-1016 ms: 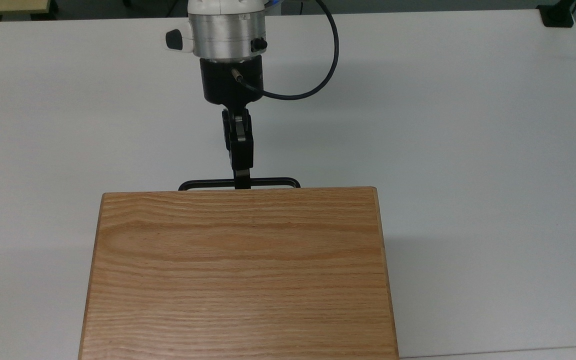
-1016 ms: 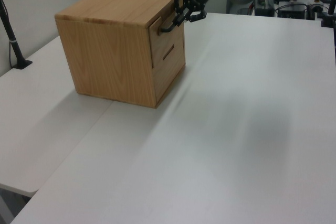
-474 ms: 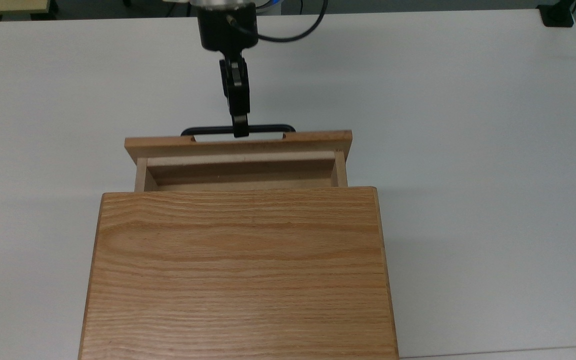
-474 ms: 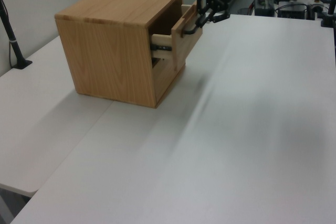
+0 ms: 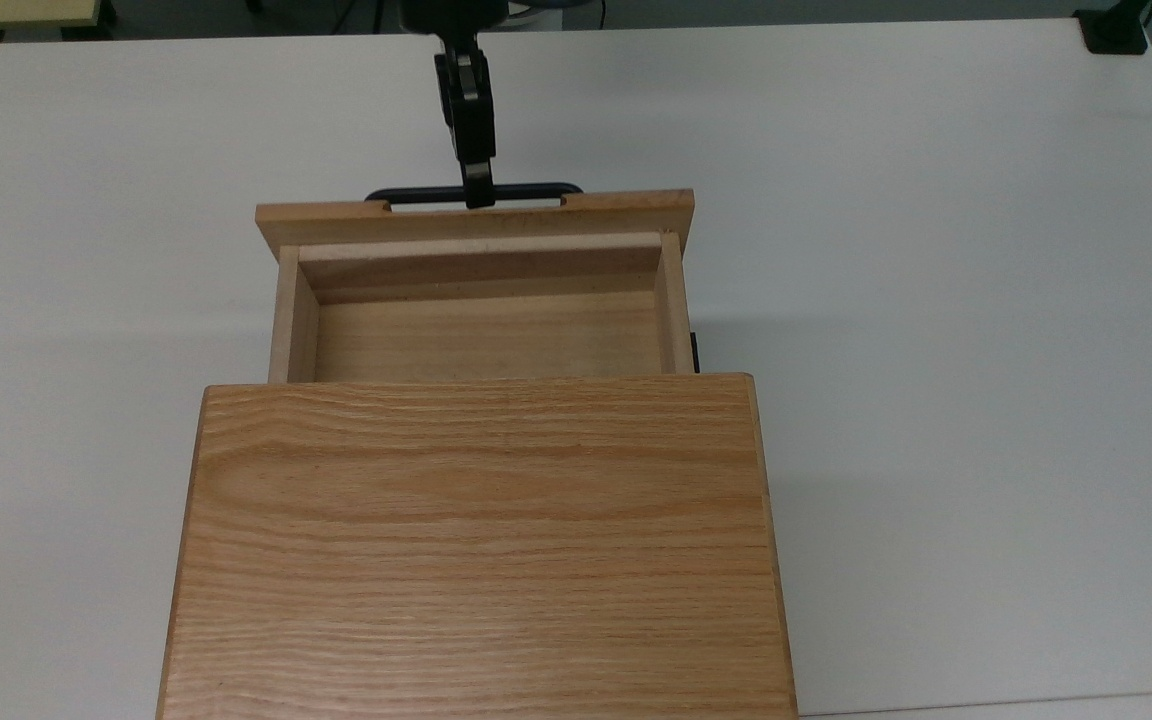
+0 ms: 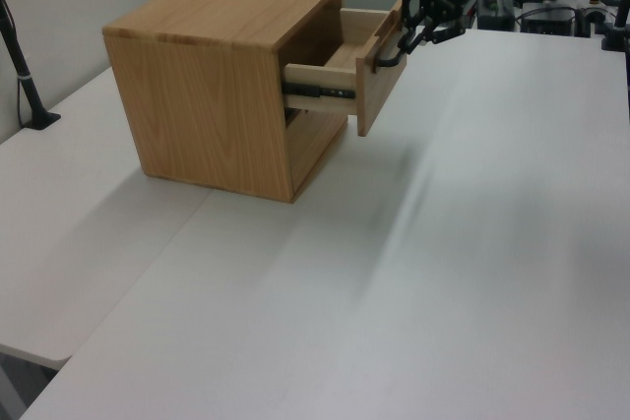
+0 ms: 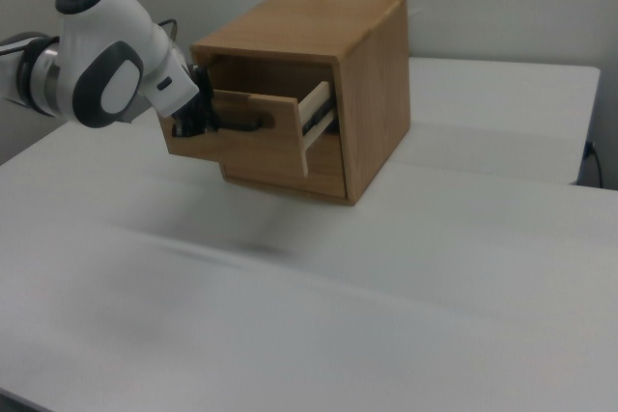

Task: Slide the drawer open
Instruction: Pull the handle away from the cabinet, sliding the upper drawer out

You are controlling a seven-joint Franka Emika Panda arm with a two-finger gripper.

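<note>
Drawer [image 5: 476,300] now stands well out of the wooden box [image 5: 476,540], vs. fully shut 1 s ago and only partly out 0.5 s ago; its bare floor and a side rail now show. Gripper [image 5: 479,192], closed on the black handle [image 5: 416,193], has drawn back toward the top view's upper edge w/ it.

The drawer [image 5: 476,300] juts from the box [image 5: 476,540] on the table [image 5: 936,300], claw [image 5: 479,195] at its handle [image 5: 473,192].

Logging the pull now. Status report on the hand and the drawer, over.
Hand shut on handle. Drawer slid well out of the box, tray bare inside. Table ahead of it unobstructed.
</note>
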